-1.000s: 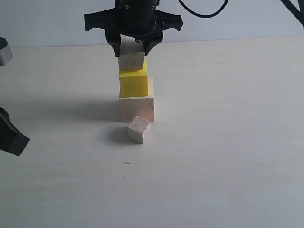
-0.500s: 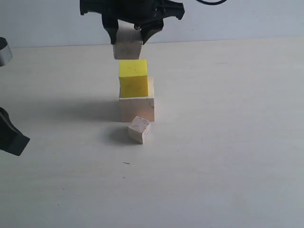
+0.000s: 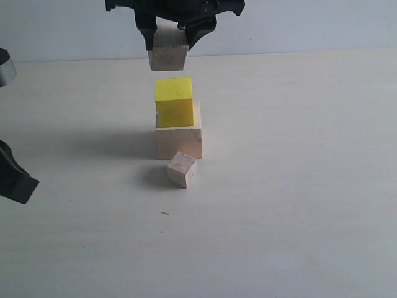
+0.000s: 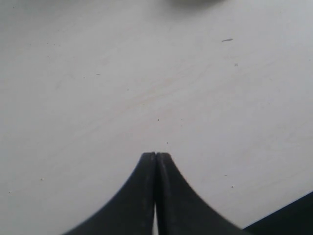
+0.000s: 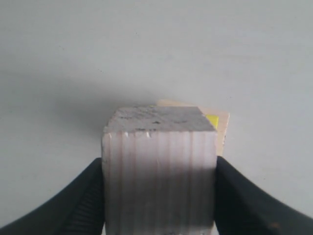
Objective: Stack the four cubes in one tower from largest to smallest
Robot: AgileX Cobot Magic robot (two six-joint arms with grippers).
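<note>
right gripper (image 3: pixel 169 46): jaws wide, clamped on layered-grain cube (image 3: pixel 168 59) | target: yellow cube (image 3: pixel 174 102) atop largest pale cube (image 3: pixel 178 141); straight below, clear gap; held cube sits slightly left of it in the exterior view | smallest cube (image 3: pixel 182 169): loose, just before the base | left gripper (image 4: pixel 156 164): closed, empty; well apart

I read the table (image 3: pixel 298 217) as pale, matt and smooth, with faint grain streaks; laminate or light wood, can't tell which. Largest cube (image 3: pixel 178 141): bare pale wood, matt, unpainted. Yellow cube (image 3: pixel 174 102): bright painted coat, smooth, low sheen. Third cube (image 5: pixel 159 176): raw wood, striped layers on one side face, adjoining face rough and grey-flecked. Smallest cube (image 3: pixel 182 169): pale raw wood, top face speckled and rough-looking. Right gripper (image 3: pixel 169 48): black, looks like plastic, slight gloss; its fingers (image 5: pixel 88 200) are matt black. Left gripper (image 4: pixel 156 164): matt black, smooth; plastic or rubber, can't tell. At the left edge, a grey part (image 3: pixel 5 67) with a metal-like sheen.
</note>
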